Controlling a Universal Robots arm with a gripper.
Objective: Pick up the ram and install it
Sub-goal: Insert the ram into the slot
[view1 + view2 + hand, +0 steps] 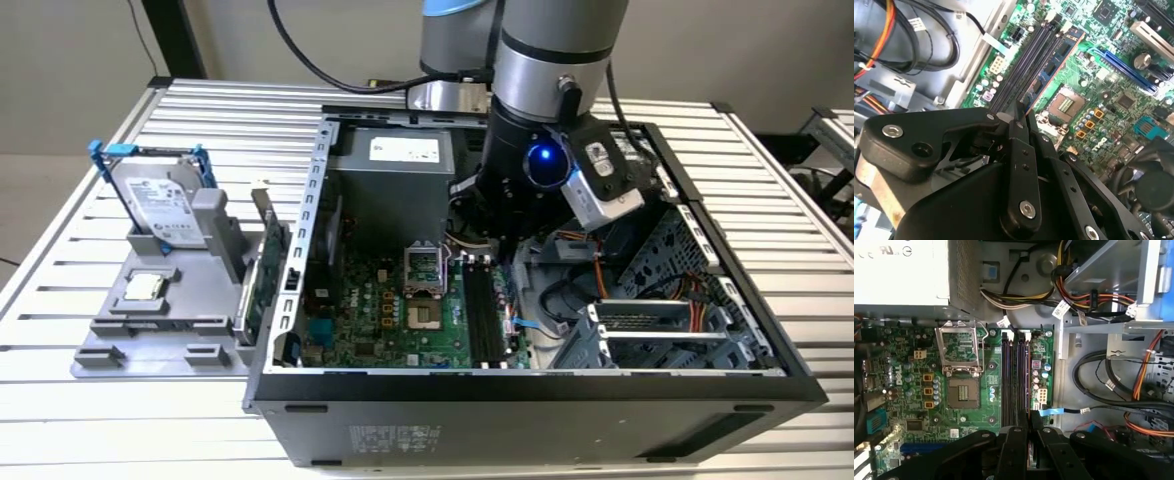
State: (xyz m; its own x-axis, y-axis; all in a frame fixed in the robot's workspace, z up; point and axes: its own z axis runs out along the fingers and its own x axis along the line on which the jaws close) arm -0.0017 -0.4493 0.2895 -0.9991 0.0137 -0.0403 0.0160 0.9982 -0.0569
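Observation:
The ram (1061,55) is a thin dark stick standing on edge along the black memory slots (1026,60) of the green motherboard (974,415). My gripper (1021,111) is shut on its near end. In the first wrist view the gripper (1029,416) sits at the end of the slots (1013,380), with the ram (1028,385) seen edge-on. Whether the stick is seated, and in which slot, I cannot tell. In the exterior view the arm reaches down into the open computer case (534,385), with the gripper (487,250) just above the slots (483,315).
The processor socket (961,395) lies beside the slots, and cable bundles (1104,385) and the drive cage (667,325) crowd their other side. Outside the case, a grey holder (147,340) carries a silver hard drive (160,205) and a green expansion card (271,265).

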